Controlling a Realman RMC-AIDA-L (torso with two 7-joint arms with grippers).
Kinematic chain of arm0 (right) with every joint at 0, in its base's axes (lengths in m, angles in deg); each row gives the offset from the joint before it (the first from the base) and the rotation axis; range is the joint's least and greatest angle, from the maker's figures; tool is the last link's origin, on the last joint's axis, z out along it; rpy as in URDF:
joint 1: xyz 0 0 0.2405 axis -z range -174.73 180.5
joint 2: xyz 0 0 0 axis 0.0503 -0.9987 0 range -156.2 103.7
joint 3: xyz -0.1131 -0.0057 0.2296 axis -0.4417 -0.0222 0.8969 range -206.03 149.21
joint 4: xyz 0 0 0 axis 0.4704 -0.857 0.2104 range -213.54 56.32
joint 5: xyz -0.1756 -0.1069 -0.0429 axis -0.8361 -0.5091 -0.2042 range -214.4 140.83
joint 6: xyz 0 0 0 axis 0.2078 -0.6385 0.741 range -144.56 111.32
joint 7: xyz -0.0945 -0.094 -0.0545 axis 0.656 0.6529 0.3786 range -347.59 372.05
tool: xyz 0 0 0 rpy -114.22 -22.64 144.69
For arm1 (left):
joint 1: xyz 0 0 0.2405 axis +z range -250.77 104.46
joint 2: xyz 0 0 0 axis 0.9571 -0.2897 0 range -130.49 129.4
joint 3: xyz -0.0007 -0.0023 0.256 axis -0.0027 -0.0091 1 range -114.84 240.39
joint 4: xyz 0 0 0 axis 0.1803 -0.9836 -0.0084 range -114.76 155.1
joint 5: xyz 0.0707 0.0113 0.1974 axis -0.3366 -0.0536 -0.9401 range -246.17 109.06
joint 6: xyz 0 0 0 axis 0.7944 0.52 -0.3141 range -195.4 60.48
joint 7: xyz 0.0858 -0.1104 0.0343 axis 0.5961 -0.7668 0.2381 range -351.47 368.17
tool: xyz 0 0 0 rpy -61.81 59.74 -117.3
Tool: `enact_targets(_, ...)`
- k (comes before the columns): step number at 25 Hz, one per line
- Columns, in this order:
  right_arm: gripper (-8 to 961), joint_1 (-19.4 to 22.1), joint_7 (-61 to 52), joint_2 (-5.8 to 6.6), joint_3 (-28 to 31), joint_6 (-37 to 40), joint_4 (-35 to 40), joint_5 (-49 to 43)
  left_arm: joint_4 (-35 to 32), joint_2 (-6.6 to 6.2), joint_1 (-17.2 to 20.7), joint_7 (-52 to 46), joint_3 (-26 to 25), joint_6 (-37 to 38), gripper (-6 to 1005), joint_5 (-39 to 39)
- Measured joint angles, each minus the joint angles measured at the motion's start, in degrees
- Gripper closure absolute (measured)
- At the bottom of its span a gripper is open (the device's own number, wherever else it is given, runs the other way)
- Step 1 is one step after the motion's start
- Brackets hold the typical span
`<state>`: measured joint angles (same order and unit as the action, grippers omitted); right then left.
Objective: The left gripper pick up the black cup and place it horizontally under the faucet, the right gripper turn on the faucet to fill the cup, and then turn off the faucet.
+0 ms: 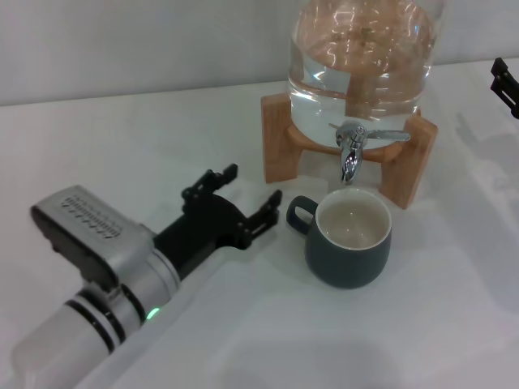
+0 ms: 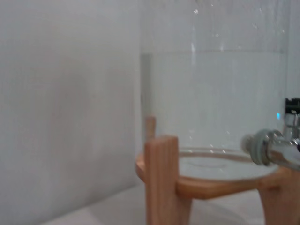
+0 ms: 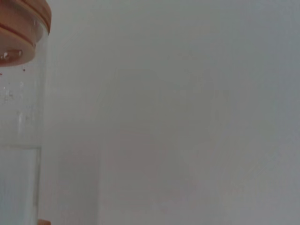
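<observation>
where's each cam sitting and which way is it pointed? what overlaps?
Head: high, looking forward and down at the table; the open left gripper is left of the black cup under the faucet; the right gripper sits at the edge.
Left wrist: low, level, facing jar and wooden stand; no own fingers.
Right wrist: high beside the jar, facing wall; no body.
Shared: jar.

- One black cup (image 1: pixel 349 239) stands on the table.
- One faucet (image 1: pixel 354 147) projects from one glass jar (image 1: pixel 361 65).
- One wooden stand (image 1: pixel 280 142) carries that jar.
- Two grippers show: the left gripper (image 1: pixel 247 194) and the right gripper (image 1: pixel 504 85).
</observation>
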<state>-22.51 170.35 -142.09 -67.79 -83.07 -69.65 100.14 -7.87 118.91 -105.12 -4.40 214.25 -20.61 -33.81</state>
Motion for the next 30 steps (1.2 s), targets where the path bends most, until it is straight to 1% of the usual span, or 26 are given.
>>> enact_targets(4, 125, 0.0, 0.0, 0.07, 0.0, 0.0, 0.0, 0.0, 0.1, 0.06, 3.0, 2.0, -4.7, 2.9, 206, 0.3)
enact_targets(7, 126, 0.0, -0.1, 0.08, 0.0, 0.0, 0.0, 0.0, 0.1, 0.20, 5.9, 2.4, -9.8, 5.4, 206, 0.5)
enact_targets(10, 126, 0.3, -1.0, 0.10, 0.0, -0.6, 0.0, 0.0, 0.2, 0.32, 8.1, 2.1, -15.5, 6.4, 207, 0.7)
enact_targets(14, 125, 1.6, -5.4, 0.47, -1.0, -2.4, 0.2, -0.5, 0.8, 0.35, 9.2, 1.8, -21.0, 6.7, 207, 0.9)
enact_targets(17, 125, 3.3, -9.8, 0.89, -3.3, -4.9, 1.5, -1.1, 1.7, 0.35, 9.2, 1.9, -23.5, 7.0, 207, 1.8)
enact_targets(21, 125, 7.2, -17.6, 1.24, -7.3, -8.9, 6.6, -3.8, 3.9, 0.19, 8.2, 1.9, -24.8, 7.5, 207, 6.3)
enact_targets(24, 125, 9.5, -22.4, 1.64, -8.2, -12.4, 9.7, -7.1, 5.7, 0.18, 7.4, 1.9, -24.8, 7.9, 208, 8.8)
enact_targets(28, 125, 10.7, -26.6, 3.09, -8.2, -17.4, 10.4, -11.1, 6.7, 0.17, 6.6, 2.0, -24.8, 8.0, 208, 9.3)
enact_targets(30, 125, 10.9, -27.6, 3.66, -8.2, -18.6, 10.3, -12.8, 7.0, 0.15, 6.3, 2.1, -24.8, 8.0, 208, 9.3)
